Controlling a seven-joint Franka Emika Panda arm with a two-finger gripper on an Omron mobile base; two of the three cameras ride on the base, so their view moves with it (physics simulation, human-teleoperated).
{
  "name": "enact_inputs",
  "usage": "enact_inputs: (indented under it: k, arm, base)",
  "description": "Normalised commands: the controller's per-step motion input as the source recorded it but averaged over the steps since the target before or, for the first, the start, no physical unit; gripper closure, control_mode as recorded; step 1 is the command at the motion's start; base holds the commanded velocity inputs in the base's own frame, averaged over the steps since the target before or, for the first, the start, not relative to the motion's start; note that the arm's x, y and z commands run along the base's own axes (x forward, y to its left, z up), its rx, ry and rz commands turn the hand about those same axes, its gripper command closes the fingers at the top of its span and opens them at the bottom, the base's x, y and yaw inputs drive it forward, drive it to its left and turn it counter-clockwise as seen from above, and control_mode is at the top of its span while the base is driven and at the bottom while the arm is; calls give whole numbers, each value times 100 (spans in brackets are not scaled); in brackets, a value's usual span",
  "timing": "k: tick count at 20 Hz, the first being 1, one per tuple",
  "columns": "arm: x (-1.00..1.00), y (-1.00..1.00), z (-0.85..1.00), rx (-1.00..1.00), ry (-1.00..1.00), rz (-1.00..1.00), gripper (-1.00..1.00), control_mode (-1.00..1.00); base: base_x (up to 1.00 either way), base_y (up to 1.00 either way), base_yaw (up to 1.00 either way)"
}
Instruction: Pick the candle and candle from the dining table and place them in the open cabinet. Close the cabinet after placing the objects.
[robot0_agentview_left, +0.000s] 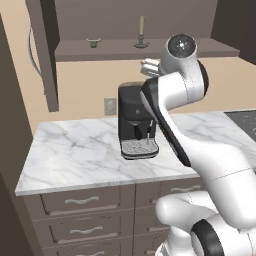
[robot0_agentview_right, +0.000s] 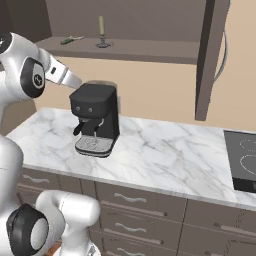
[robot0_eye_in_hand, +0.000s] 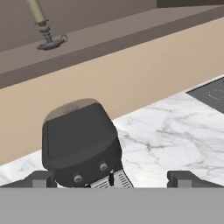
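An olive-beige candle stands upright on its dark dish base on the bottom shelf of the open cabinet. The cabinet's dark brown doors hang open at both sides. My gripper is open with nothing between its fingers. It hovers in front of and below the shelf, above the coffee machine, and the candle is up and to the left in the hand view. The dining table is out of view.
A black coffee machine stands on the marble counter directly under my hand. A small green object sits on the shelf left of the candle. A dark cooktop lies to the right, with drawers below.
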Motion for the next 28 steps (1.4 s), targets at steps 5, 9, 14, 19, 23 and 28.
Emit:
enact_inputs:
  k: [5, 9, 14, 19, 23, 28]
  arm:
    - [-33, 0, -30, -1, 2, 0, -100, -100]
    - [-26, 0, -40, -1, 0, 0, -100, -100]
    - [-13, 0, -38, -9, 0, 4, -100, -100]
    - [-4, 0, -39, -8, 0, 5, -100, -100]
    - [0, 0, -22, -7, 0, 6, -100, -100]
    - [0, 0, 0, 0, 0, 0, -100, -100]
  base:
    - [0, 0, 0]
    - [0, 0, 0]
    - [0, 0, 0]
    - [0, 0, 0]
    - [0, 0, 0]
    - [0, 0, 0]
